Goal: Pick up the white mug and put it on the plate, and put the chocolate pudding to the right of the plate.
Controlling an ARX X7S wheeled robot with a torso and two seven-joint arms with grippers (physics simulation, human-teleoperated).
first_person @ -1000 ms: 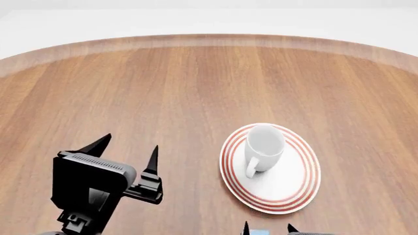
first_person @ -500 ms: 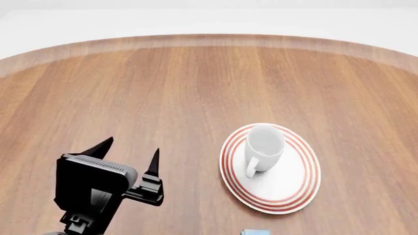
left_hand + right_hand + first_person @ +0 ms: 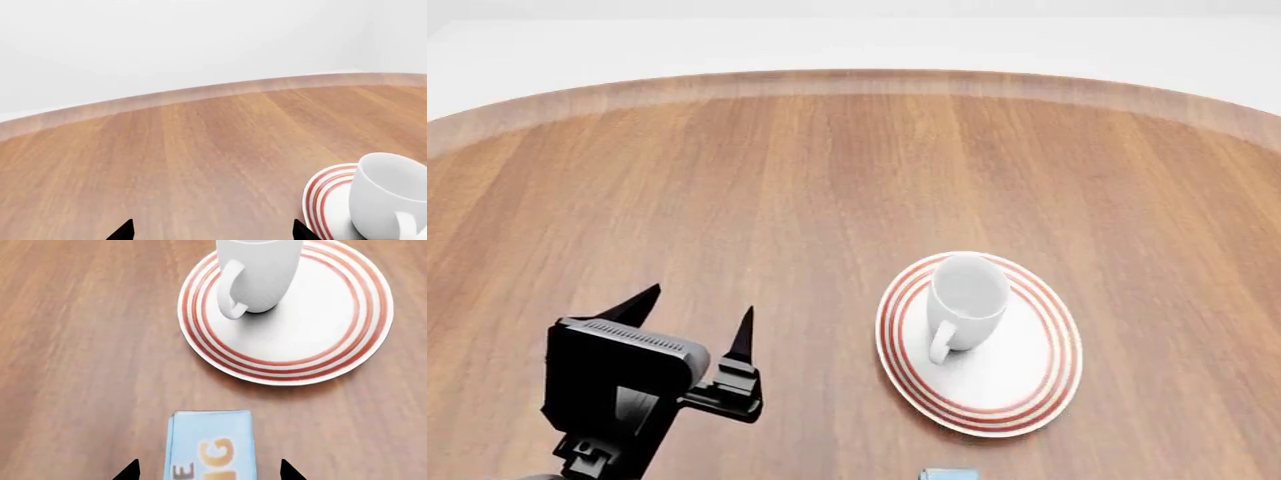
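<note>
Wood covers the big round tabletop [image 3: 761,180], brown with long stripes in it, and a pale wall stands behind it.

The plate [image 3: 1014,385] is next in size. It is round and white with red rings near its rim, and it lies flat on the tabletop on the right side of the head view.

The left gripper [image 3: 691,322] is black. It hangs over bare wood to the left of the plate, well apart from it. Its two pointed fingers [image 3: 742,335] are spread open and hold nothing.

The white mug [image 3: 965,300] stands upright on the plate, toward the plate's far side. Its handle points back toward the robot.

The chocolate pudding [image 3: 210,445] is a small light blue box with orange letters. It lies on the tabletop just on the robot's side of the plate, near it but not touching.

The right gripper [image 3: 208,474] shows only its two black finger tips. They are apart, one on each side of the pudding box, with a gap on both sides.
</note>
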